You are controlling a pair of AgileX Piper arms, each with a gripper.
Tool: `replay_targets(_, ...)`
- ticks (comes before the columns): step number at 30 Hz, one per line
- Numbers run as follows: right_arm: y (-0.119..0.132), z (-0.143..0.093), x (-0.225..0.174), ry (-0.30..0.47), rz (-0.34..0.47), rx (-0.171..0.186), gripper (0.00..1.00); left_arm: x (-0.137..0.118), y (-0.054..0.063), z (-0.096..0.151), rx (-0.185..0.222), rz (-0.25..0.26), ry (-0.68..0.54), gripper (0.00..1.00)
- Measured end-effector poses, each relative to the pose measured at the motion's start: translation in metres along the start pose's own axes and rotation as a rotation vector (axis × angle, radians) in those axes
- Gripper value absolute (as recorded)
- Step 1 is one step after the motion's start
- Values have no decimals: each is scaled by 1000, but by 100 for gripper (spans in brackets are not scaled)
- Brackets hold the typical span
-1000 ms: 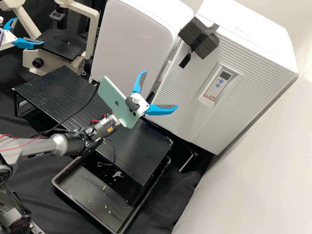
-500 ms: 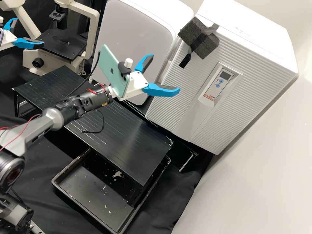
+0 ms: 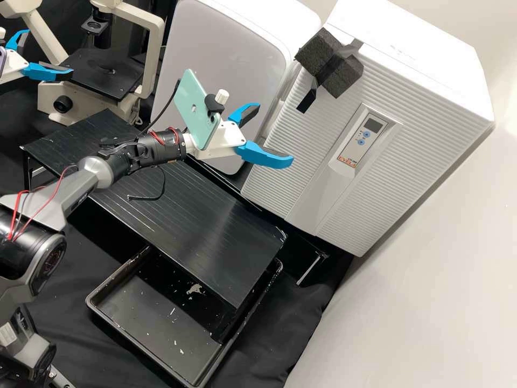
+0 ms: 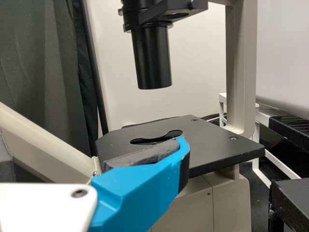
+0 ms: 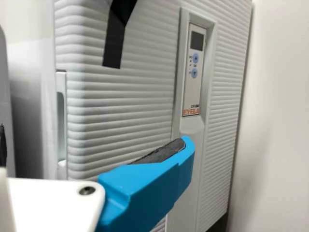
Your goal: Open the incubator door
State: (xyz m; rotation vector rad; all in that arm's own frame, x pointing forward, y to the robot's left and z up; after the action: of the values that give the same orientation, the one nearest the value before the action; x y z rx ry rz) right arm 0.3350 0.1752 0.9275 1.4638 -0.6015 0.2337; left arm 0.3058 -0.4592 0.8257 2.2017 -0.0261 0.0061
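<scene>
While our right gripper [image 3: 274, 133] hangs near the incubator door [image 3: 414, 124]: fingers apart
Incubator door: looks shut to us
Control panel [image 5: 194, 72]: orange lettering low down, blue arrow buttons
Left gripper [image 3: 49, 53]: by the microscope [image 3: 155, 59], fingers spread too, folks

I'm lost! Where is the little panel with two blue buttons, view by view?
High view: the control panel, right of centre, in the incubator's ribbed front.
Left wrist view: looks at the microscope instead.
Right wrist view: the control panel, recessed in that same ribbed front.
Shared landmark, high and right wrist views: the hanging black tape.
</scene>
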Motion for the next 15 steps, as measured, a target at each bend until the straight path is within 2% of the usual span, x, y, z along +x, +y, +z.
replay_targets(7, 6, 1, 1, -30, 46, -5, 100, 0, 0, 0, 0, 0, 0, 100)
replay_targets(15, 14, 9, 5, -98, 96, 23, 100, 0, 0, 0, 0, 0, 0, 100)
